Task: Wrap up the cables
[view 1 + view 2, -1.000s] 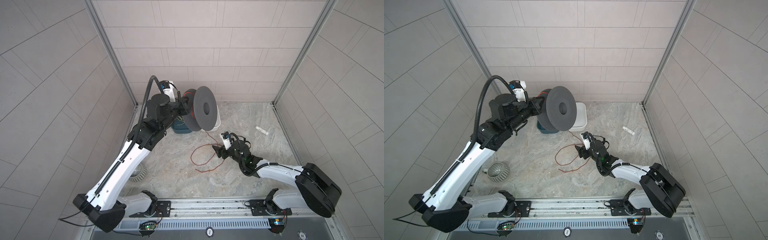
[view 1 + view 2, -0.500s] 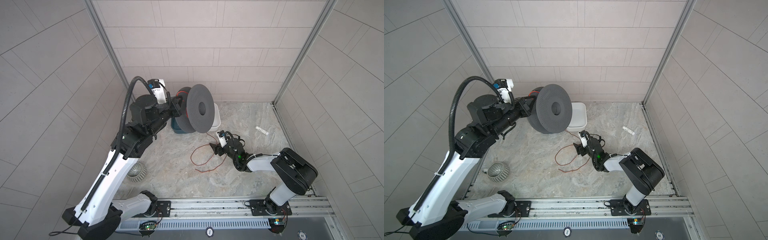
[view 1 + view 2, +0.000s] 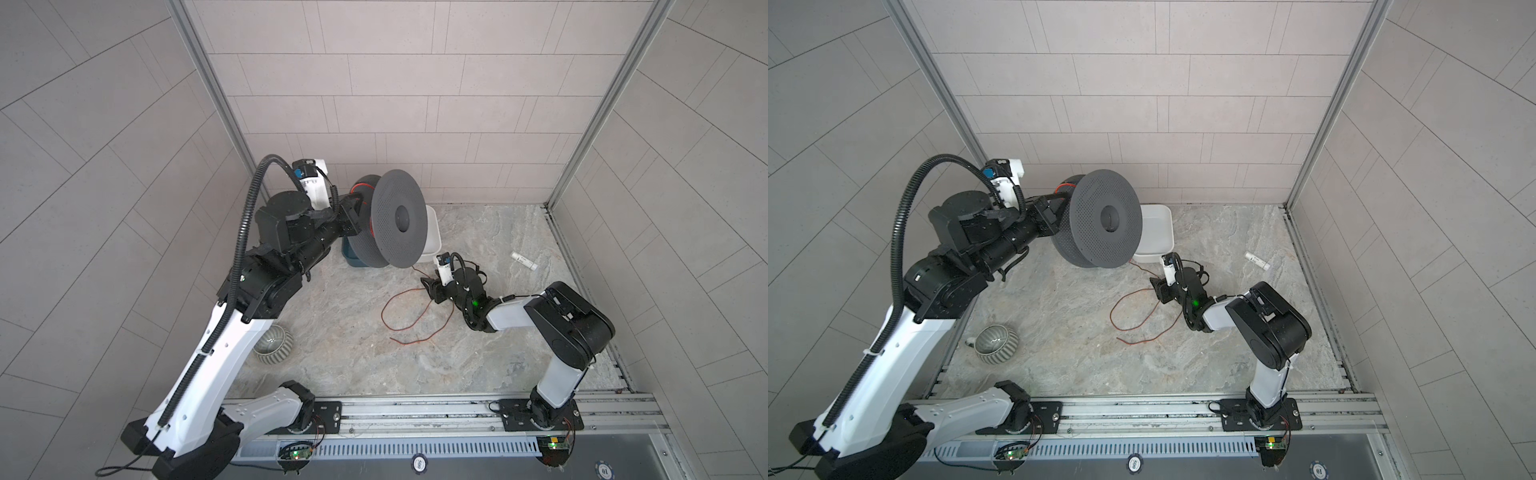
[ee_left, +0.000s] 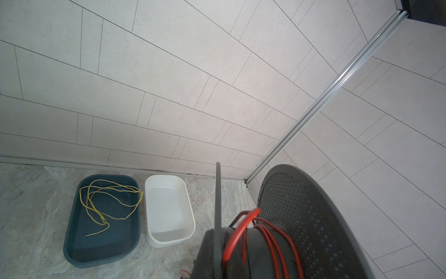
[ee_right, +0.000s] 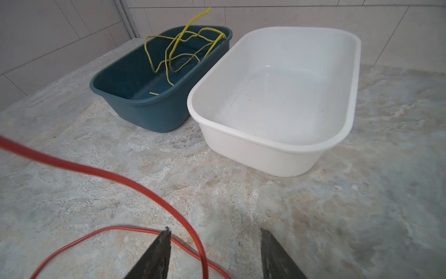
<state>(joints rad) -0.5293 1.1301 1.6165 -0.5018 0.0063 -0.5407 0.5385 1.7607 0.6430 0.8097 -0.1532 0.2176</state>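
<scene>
The right claw (image 5: 214, 238) sits low over the table (image 3: 353, 365) with its two pointed black fingers apart, clenching nothing. The thin red-orange wire (image 5: 135, 180), smooth and glossy, runs across the gap between them, close beside one of them. In both top views the wire falls from there in a loose loop on the mottled, stone-look table and climbs toward the reel (image 3: 399, 220).

The left claw (image 3: 352, 210) is clenched on that reel and holds it in the air, tipped on its side. The reel is two round dark grey discs dotted with small holes, with several turns of the wire round the hub between them.

Beneath and behind the reel, two rounded oblong plastic tubs stand side by side, almost touching: a glossy white tub (image 5: 265, 154) and a blue-green tub (image 5: 144, 116) with a kinked yellow wire (image 5: 185, 26) in it. A ribbed grey bowl (image 3: 272, 345) sits near the left arm, and a small white tube (image 3: 524, 262) lies well apart to the right
</scene>
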